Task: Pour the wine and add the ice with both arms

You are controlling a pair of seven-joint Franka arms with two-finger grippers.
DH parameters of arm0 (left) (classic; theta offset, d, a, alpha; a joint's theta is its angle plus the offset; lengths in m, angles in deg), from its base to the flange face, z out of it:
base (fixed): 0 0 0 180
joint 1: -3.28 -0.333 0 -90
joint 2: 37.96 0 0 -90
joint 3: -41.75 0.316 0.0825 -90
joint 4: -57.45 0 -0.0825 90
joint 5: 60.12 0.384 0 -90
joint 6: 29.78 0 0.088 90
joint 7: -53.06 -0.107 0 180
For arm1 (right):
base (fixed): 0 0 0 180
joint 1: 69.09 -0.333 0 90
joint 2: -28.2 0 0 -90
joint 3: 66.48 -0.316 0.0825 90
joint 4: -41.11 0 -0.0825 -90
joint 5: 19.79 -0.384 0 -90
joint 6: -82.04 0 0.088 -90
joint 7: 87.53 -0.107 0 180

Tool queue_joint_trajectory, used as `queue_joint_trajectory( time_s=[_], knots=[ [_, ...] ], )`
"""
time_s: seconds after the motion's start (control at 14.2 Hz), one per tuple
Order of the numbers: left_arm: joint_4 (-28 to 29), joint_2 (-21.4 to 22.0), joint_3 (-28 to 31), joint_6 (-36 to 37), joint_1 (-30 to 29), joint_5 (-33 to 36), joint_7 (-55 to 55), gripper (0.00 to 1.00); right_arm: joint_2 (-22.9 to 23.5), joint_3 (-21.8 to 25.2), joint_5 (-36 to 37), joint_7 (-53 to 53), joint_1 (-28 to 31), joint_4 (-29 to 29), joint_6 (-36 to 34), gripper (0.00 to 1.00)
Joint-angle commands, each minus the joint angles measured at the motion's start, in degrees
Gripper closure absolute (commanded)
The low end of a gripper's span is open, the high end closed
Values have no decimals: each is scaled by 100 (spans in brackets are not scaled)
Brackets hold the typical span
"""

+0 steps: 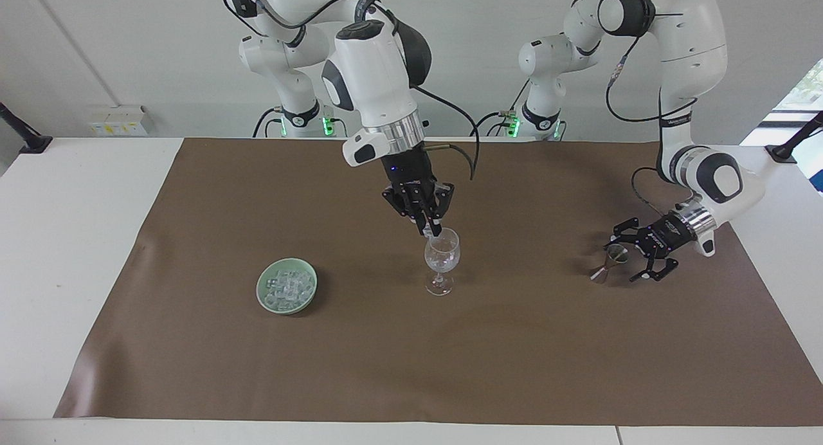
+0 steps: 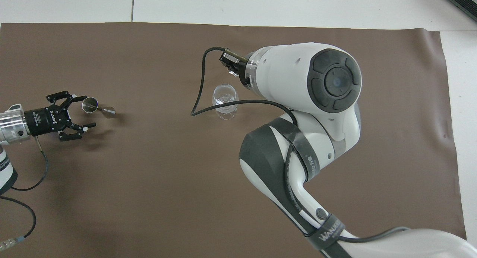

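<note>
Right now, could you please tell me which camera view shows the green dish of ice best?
The facing view: the green dish sits in the open with the ice heaped inside. In the overhead view the right arm covers the dish completely.

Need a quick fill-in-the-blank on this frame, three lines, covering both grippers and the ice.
1. The right gripper hangs over the ___.
2. The ice lies heaped in a pale green ___.
3. The left gripper has its jaws ___, beside the metal jigger standing on the mat.
Missing words: wine glass; dish; open.
</note>
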Motion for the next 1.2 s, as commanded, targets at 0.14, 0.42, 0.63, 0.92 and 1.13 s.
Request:
queue_joint_trajectory(
  time_s=[0.14, 0.42, 0.63, 0.92, 1.13],
  knots=[
    [-840, 159, 199, 409, 23, 1261, 30, 0, 130, -15, -75, -164, -152, -33, 107, 100],
    [-1306, 476, 207, 584, 68, 1957, -40, 0, 139, -15, -5, -199, -240, 213, 142, 100],
    [-1658, 608, 251, 717, 181, 2431, -698, 0, 69, -15, 4, -155, -214, 485, 98, 100],
    [-2044, 810, 269, 734, 427, 3038, -1006, 0, -28, -15, 4, -32, -144, 688, 80, 100],
    [-2378, 1003, 182, 734, 542, 3591, -1174, 0, -19, -15, -5, -23, -126, 680, 124, 100]
  ],
)
